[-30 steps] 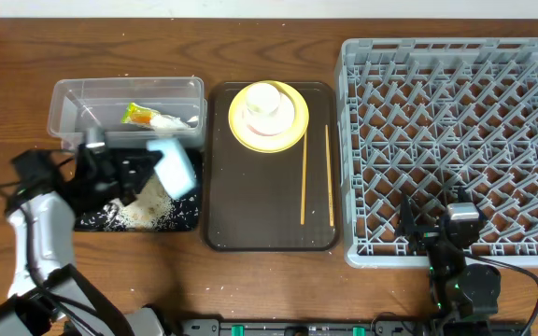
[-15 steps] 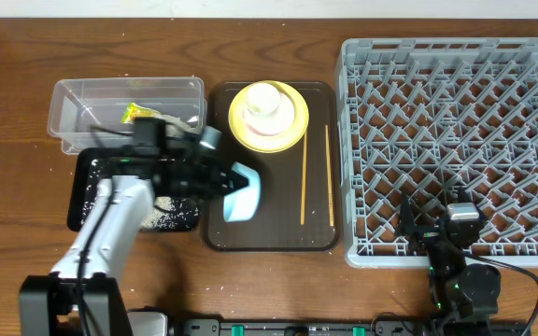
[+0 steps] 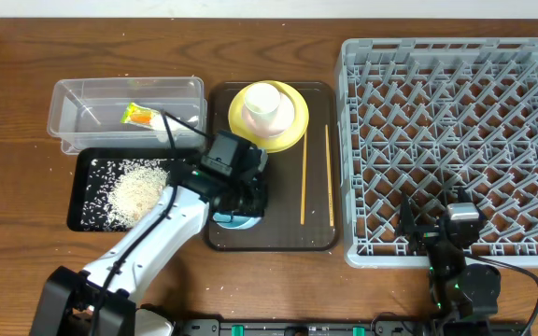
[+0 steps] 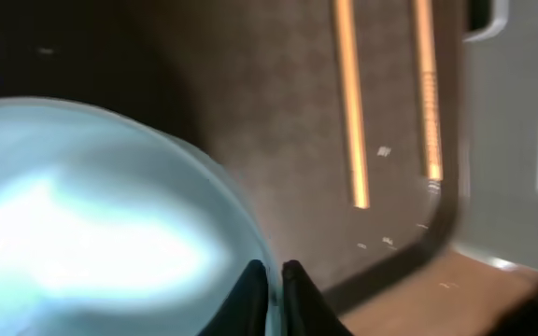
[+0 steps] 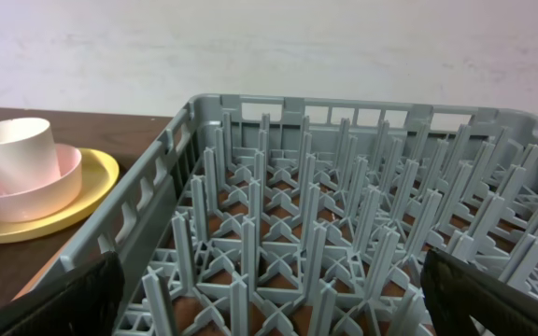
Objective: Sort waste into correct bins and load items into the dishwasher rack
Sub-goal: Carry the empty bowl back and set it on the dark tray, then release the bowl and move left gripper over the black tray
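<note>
Sitting lower centre overhead, the light blue bowl (image 3: 234, 222) rests on the brown tray (image 3: 278, 210) under the left gripper (image 3: 241, 207). Left wrist: narrow fingers (image 4: 306, 308) pinch its rim. Right wrist: the right gripper (image 5: 269, 285) gapes wide above the dishwasher rack (image 5: 344, 224).

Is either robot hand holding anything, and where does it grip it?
The left gripper pinches the light blue bowl by its rim, over the brown tray. The right gripper is open and holds nothing.
</note>
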